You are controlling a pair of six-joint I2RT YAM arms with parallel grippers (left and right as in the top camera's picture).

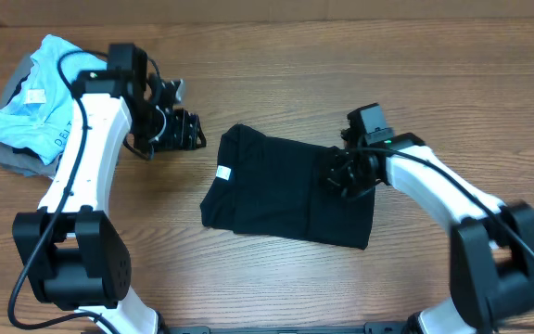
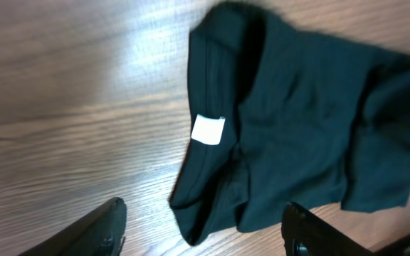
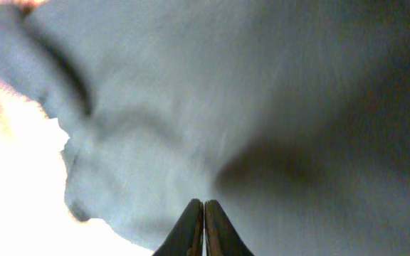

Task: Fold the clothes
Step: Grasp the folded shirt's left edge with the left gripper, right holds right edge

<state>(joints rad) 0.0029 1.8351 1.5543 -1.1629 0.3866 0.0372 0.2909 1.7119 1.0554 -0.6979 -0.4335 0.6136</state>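
The wooden worktop (image 1: pixel 276 74) carries a black garment (image 1: pixel 276 186) lying flat near its middle. At the far left edge sits a pile of clothes (image 1: pixel 26 121), light blue over grey.

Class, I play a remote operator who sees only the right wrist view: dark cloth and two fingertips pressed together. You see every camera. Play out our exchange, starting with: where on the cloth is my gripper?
Observer: The right gripper is at the right end of a black garment lying mid-table.
Operator: Where is the other arm?
Observer: The left gripper is open above bare table, left of the garment, and touches nothing.
Operator: Any other clothes?
Observer: A light blue garment lies on a grey garment at the table's far left.
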